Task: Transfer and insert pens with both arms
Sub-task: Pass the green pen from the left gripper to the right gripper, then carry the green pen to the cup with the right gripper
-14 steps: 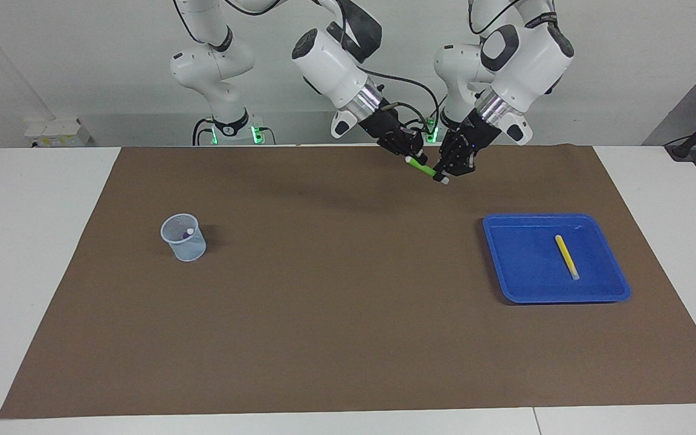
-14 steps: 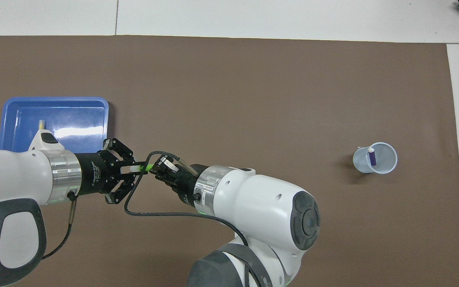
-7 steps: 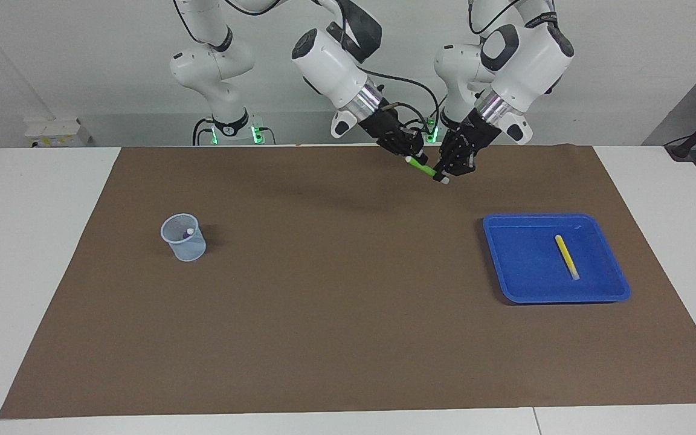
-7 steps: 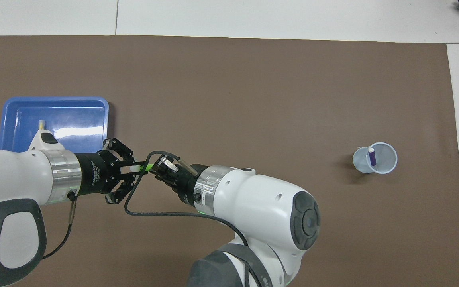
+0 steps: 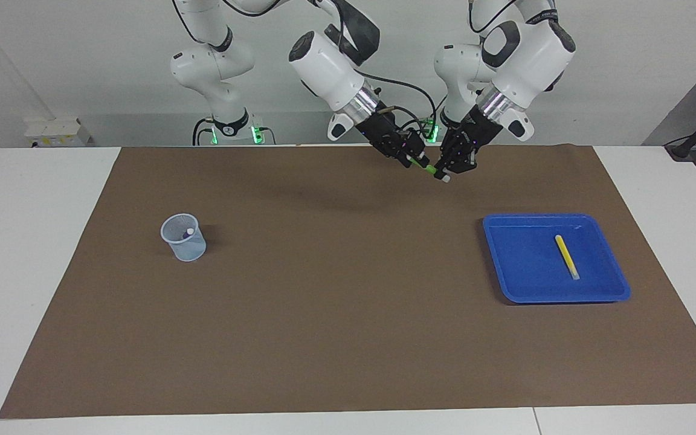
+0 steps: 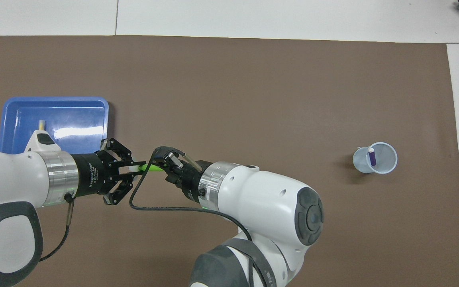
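Facing view: the left gripper point(image 5: 444, 171) and the right gripper point(image 5: 413, 158) meet in the air over the brown mat point(image 5: 336, 314), close to the robots' edge of it. Between them lies the green pen point(image 5: 429, 171), tilted, its pale cap end at the left gripper. The left gripper's fingertips are pinched tight on that cap end. The right gripper sits against the pen's green end; whether its fingers grip the pen or stand slightly apart cannot be told. The mat covers most of a white table point(image 5: 34, 254), with a pale wall at the robots' backs. Toward the left arm's end sits a blue tray point(image 5: 508, 275) with the yellow pen point(image 5: 566, 256) lying flat in it. Toward the right arm's end stands a clear cup point(image 5: 184, 237) holding the purple pen point(image 5: 187, 232).

Overhead view: the left gripper point(image 6: 133, 169) clamps the whitish cap, and the green pen point(image 6: 152, 168) runs from it to the right gripper point(image 6: 165, 162). The yellow pen point(image 6: 41, 124) shows in the tray point(image 6: 94, 115) past the left arm's wrist. The purple pen point(image 6: 372, 157) leans in the cup point(image 6: 387, 169).

Against a second ago, the right gripper has opened wider, and the pair has hardly moved. Tray, cup and the other pens have not moved.
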